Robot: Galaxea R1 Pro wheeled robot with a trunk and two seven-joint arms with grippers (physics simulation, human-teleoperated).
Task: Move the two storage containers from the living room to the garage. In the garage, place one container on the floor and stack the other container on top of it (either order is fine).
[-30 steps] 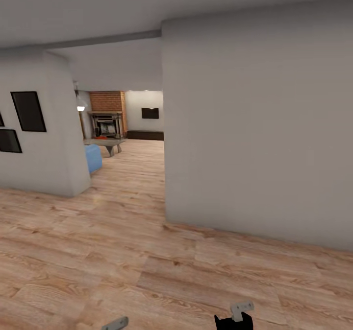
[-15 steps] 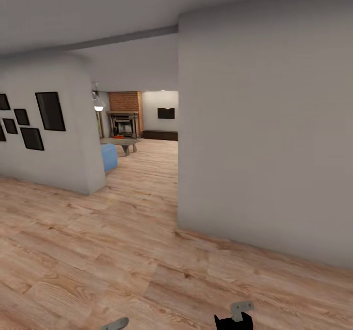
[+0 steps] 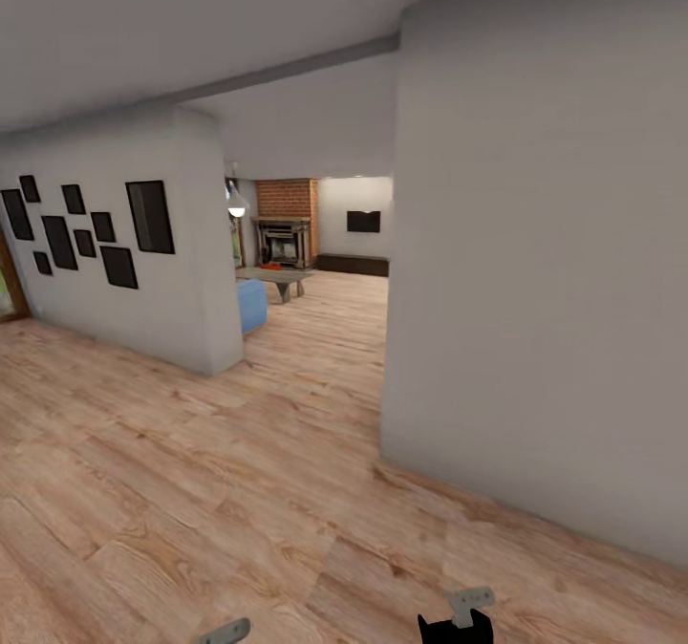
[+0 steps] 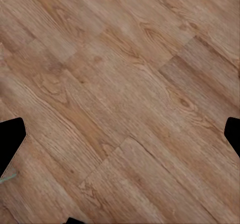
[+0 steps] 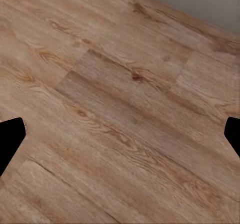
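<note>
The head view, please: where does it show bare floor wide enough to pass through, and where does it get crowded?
Bare wood-plank floor spans the foreground, then narrows into a passage between the picture wall and the big white wall. It gets crowded beyond: blue seat, low table, fireplace.

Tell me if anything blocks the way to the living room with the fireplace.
Nothing visible does: the wood floor runs open between the picture wall and the big white wall toward the fireplace. A blue seat sits beside the passage.

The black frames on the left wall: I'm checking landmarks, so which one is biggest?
The tall frame nearest the wall's corner, beside the opening toward the fireplace; the others, further left, are smaller.
</note>
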